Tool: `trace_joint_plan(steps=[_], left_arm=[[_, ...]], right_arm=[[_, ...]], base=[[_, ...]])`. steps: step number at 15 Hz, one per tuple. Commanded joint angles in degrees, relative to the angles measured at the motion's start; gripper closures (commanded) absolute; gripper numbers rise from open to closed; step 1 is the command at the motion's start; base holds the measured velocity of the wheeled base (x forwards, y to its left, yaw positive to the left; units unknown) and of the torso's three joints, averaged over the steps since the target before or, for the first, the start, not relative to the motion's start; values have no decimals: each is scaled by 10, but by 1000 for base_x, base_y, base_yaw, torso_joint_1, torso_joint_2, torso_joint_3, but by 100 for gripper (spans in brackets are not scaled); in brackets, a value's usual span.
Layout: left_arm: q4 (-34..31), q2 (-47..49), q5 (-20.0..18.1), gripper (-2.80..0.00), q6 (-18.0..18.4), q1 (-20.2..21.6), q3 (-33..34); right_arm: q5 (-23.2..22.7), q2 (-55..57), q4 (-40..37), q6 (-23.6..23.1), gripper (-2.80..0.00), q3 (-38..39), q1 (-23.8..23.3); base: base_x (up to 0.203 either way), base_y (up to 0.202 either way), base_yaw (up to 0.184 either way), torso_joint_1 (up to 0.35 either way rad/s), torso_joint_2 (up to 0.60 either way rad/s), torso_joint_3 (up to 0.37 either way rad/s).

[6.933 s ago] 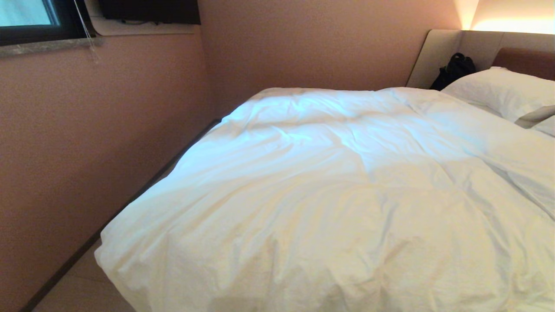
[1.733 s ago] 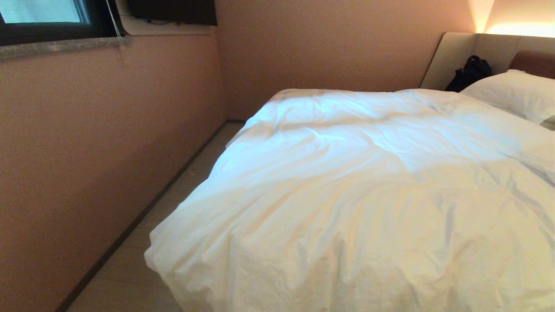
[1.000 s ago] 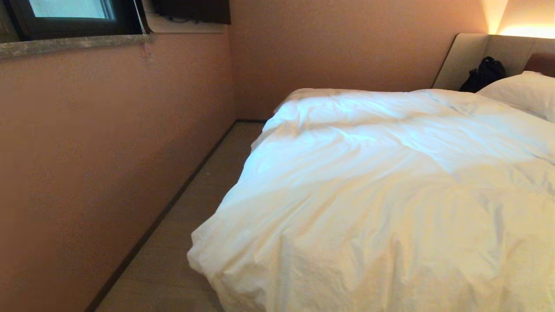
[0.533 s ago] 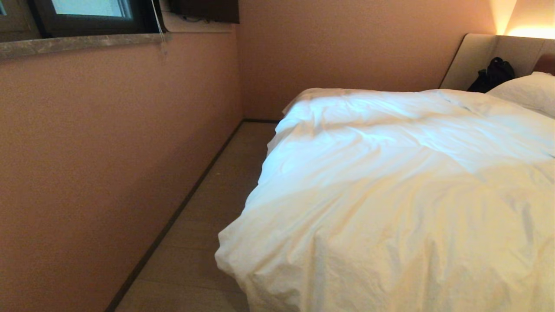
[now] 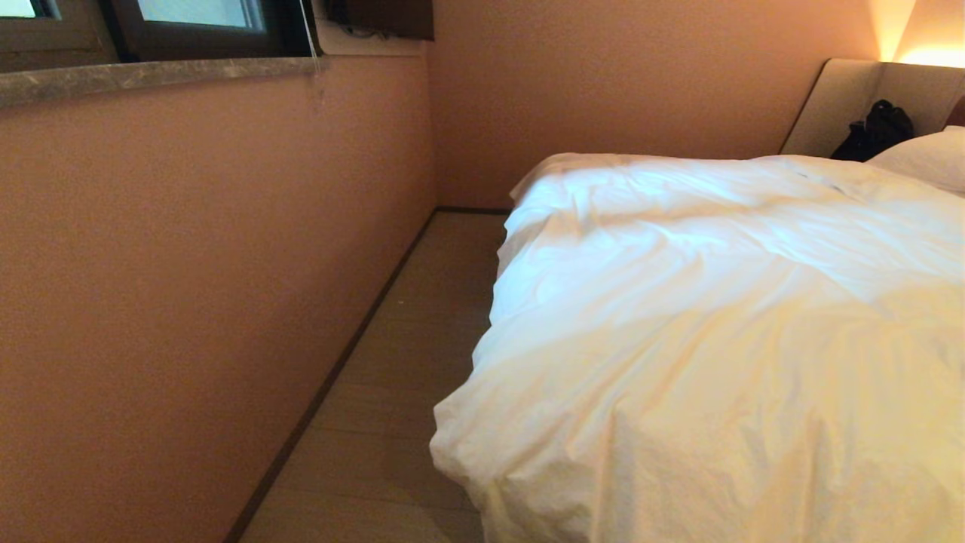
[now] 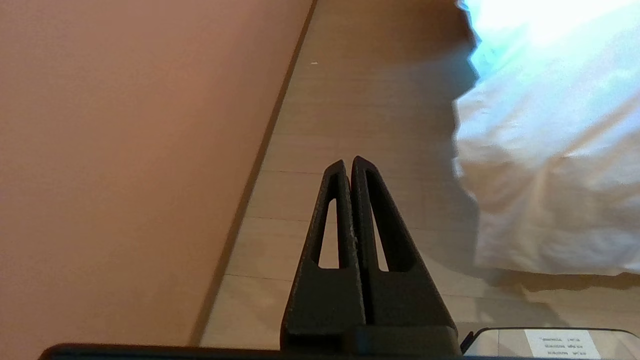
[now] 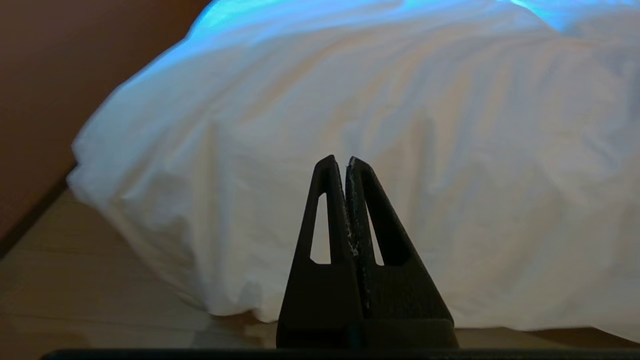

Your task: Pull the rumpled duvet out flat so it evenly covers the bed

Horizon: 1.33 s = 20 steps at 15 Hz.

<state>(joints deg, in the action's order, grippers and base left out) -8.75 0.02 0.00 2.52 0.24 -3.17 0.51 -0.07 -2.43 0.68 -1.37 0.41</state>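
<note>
- The duvet (image 5: pixel 724 324) lay spread over the bed (image 5: pixel 852 98), white and creased, with shallow folds running across its top.
- Its near corner (image 5: pixel 460 452) drooped over the bed's edge toward the floor (image 5: pixel 407 339); the mattress under it was fully hidden.
- Only the padded beige headboard of the bed showed, at the far right.
- A white pillow (image 5: pixel 923 158) sat at the head end, touching the duvet's far edge.
- A black bag (image 5: pixel 874 132) leaned against the headboard, just beside the pillow.
- A strip of wood-look floor ran between the bed and the pink-tan wall (image 5: pixel 188 264).
- A stone window sill (image 5: pixel 151 75) topped that wall, with a dark window frame above and a thin cord hanging at its end.
- Left gripper (image 6: pixel 348 162): fingers pressed together, empty, hanging over the floor strip, with the duvet's hanging edge off to one side, not touching.
- Right gripper (image 7: pixel 340 160): fingers pressed together, empty, pointed at the duvet's hanging side, clear of the cloth.
- Neither arm appeared in the head view.
</note>
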Motion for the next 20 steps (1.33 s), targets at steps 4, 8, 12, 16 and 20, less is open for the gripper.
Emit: trace_joint_plan(steps=[4, 8, 12, 16, 20], left_arm=[[0, 0, 0, 0, -1, 0, 1], [0, 0, 1, 0, -2, 0, 1], [0, 0, 1, 0, -2, 0, 1], [0, 0, 1, 0, -2, 0, 1], [0, 0, 0, 0, -2, 0, 0]], right_arm=[[0, 1, 0, 0, 0, 0, 0], [0, 1, 0, 0, 0, 0, 0], [0, 1, 0, 0, 0, 0, 0], [0, 1, 0, 0, 0, 0, 0], [0, 1, 0, 0, 0, 0, 0]], base=[[0, 198, -1, 3, 4, 2], [0, 186, 0, 2, 2, 4], [0, 28, 0, 1, 0, 1], [0, 0, 0, 0, 0, 0], [0, 0, 0, 0, 0, 0]])
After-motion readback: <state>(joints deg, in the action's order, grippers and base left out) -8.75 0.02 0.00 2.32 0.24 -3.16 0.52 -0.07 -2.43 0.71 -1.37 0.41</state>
